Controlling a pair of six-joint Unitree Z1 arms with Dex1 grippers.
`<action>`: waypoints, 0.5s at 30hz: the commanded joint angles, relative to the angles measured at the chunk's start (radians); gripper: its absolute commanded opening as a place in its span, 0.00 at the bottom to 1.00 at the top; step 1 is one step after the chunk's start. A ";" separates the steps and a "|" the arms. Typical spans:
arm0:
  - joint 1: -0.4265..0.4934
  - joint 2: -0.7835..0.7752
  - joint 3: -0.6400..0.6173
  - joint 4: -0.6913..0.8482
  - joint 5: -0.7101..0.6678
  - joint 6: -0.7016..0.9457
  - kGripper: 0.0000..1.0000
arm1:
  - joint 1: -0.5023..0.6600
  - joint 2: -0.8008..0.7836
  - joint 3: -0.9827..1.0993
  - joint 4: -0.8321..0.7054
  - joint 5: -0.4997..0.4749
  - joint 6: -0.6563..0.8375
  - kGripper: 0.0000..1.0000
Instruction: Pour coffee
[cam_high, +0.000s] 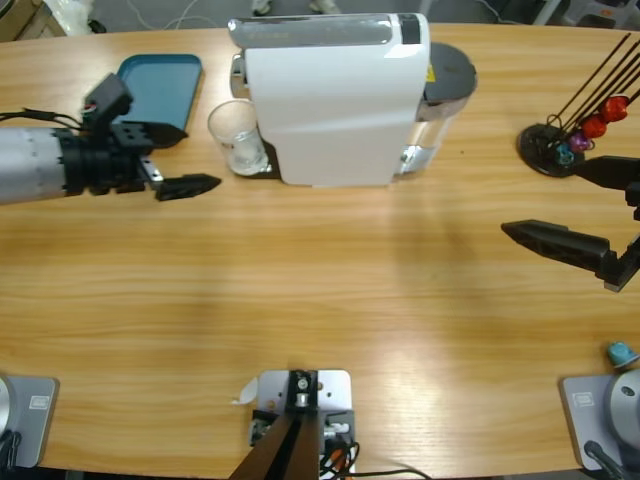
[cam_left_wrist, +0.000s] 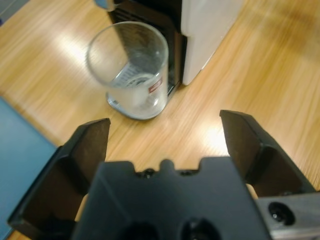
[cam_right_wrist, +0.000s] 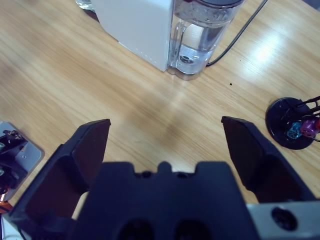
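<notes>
We see the left arm (cam_high: 35, 165) enter from the left edge of the high view, lying level above the worktop (cam_high: 320, 300) with its forearm pointing toward the middle. The left claw (cam_high: 185, 186) has its jaws spread wide, holding nothing; the left wrist view confirms the wide gap. The right claw (cam_high: 590, 210) enters from the right edge, pointing toward the middle. Its jaws are likewise spread wide and hold nothing. The two claws are well apart.
</notes>
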 joint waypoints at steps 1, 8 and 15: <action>-0.043 -0.293 -0.051 0.329 0.043 -0.090 0.82 | -0.034 0.017 -0.072 0.051 -0.002 -0.062 0.98; -0.062 -0.458 -0.344 0.972 0.072 -0.185 0.81 | -0.305 0.185 -0.372 0.139 0.198 -0.197 0.55; -0.064 -0.454 -0.350 1.018 0.154 -0.245 0.80 | -0.376 0.291 -0.461 0.143 0.139 -0.288 0.00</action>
